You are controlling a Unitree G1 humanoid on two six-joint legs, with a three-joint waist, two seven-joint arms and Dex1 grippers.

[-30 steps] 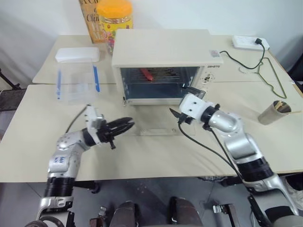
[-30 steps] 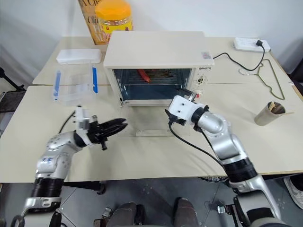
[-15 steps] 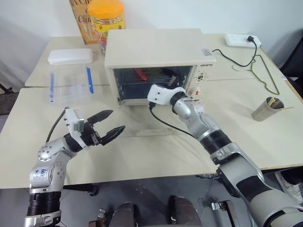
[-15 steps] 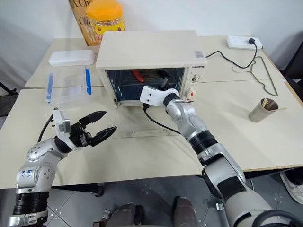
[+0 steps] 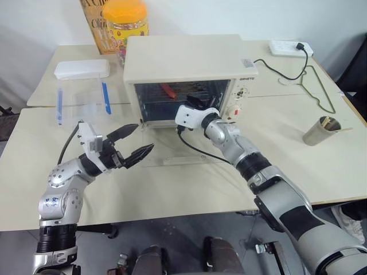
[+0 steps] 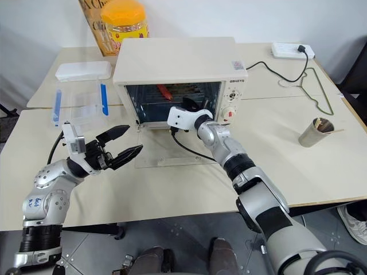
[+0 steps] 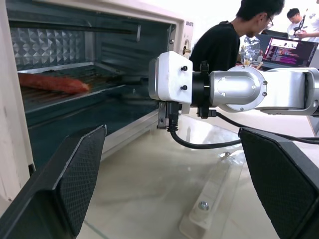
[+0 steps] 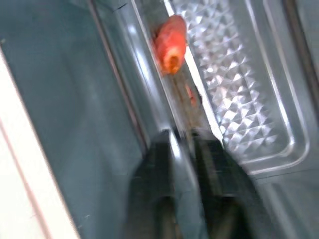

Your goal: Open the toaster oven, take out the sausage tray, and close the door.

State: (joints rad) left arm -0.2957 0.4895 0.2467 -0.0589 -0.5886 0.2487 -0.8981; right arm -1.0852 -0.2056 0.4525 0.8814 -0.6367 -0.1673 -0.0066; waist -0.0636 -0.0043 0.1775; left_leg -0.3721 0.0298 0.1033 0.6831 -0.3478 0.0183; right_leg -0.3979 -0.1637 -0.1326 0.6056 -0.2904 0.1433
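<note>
Right wrist view: right gripper's black fingers [image 8: 172, 164] pressed together on the near rim of the sausage tray [image 8: 239, 94], the lip of metal pinched between them; red sausage [image 8: 170, 42] lay further back on the ribbed bottom.
Tray's place: inside the toaster oven [image 5: 189, 57], on its rack, not yet drawn out.
Door [image 5: 183, 150]: already down, lying flat on the table [image 5: 321, 172] in front of the cavity, glass pane up.
Right arm pose: stretched forward across the lowered door, wrist at the mouth of the cavity, right gripper [image 5: 194, 103] reaching into it.
Left arm pose: bent at the table's near left side, left gripper [image 5: 132, 143] hovering above the tabletop with fingers spread wide and nothing between them, aimed toward the oven.
Risk, slipped hold: the pinch sat on a thin rim only; a quick pull could likely free the tray from the fingers.
Risk, tilt: with one edge held, the tray might tip as it leaves the rack and roll the sausage off.
Risk, snag: the wrist cable [image 5: 198, 150] trailed over the door and might catch.
</note>
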